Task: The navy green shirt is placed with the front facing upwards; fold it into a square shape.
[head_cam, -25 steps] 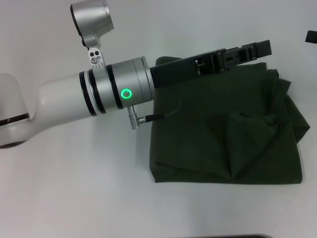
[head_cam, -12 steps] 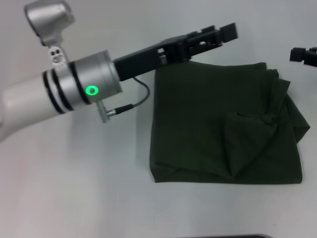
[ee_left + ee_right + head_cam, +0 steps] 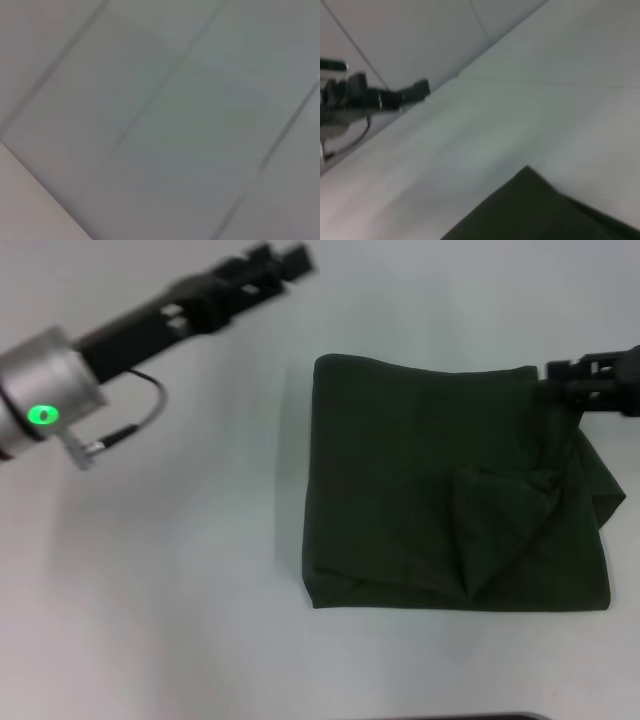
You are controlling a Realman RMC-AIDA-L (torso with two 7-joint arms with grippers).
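The navy green shirt [image 3: 430,490] lies folded into a rough rectangle on the white table, with creases and a bunched right edge; no print shows. My left gripper [image 3: 295,258] is raised at the far left, well away from the cloth. My right gripper [image 3: 555,370] reaches in from the right edge, at the shirt's far right corner. The right wrist view shows a corner of the shirt [image 3: 540,215] and, far off, the left gripper [image 3: 422,87].
Bare white table [image 3: 160,580] surrounds the shirt on the left and near sides. A dark strip [image 3: 470,716] runs along the near edge. The left wrist view shows only a pale tiled surface [image 3: 160,120].
The left arm has moved from above the shirt's far edge and swung left and away. The right gripper has come in from the right to the shirt's far right corner.
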